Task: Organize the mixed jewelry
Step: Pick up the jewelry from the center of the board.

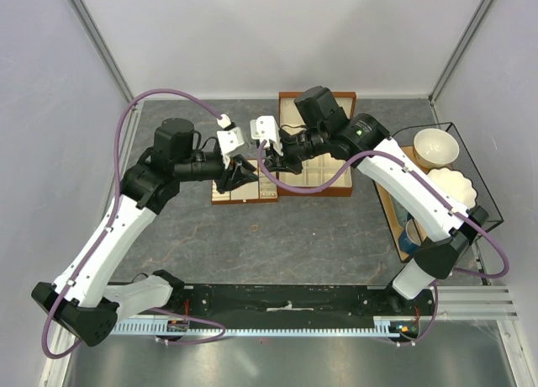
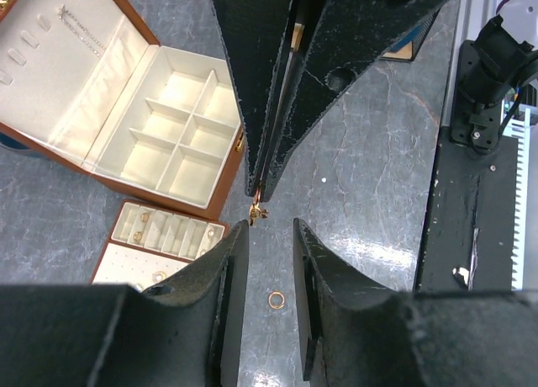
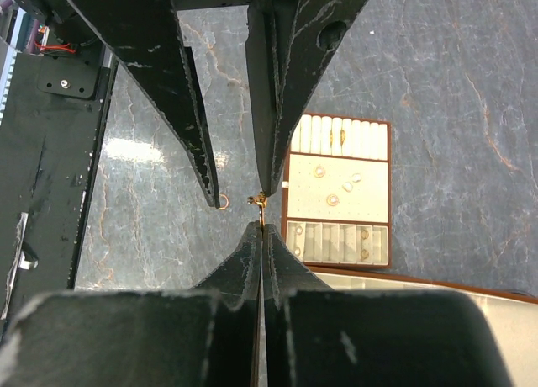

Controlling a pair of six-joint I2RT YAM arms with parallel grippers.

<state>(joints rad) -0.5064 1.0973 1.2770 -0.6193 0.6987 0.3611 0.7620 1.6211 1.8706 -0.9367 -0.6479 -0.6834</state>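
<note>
My right gripper [image 3: 262,223] is shut on a tiny gold earring-like piece [image 3: 262,200] and holds it above the table. The same piece [image 2: 258,210] hangs at the right gripper's tips [image 2: 256,189] in the left wrist view. My left gripper [image 2: 270,224] is open and empty, tip to tip with the right one, its jaws either side of the piece. A small gold ring [image 2: 276,299] lies on the grey table below it, and also shows in the right wrist view [image 3: 224,204]. In the top view both grippers [image 1: 250,172] [image 1: 271,160] meet above the tray.
A flat cream slotted tray [image 3: 374,183] holds several small pieces. The open brown cream-lined box [image 2: 172,135] stands beside it, its compartments bare. A wire basket [image 1: 486,193] at the right holds two white bowls and a blue cup. The arms' base rail [image 1: 286,307] lies at the near edge.
</note>
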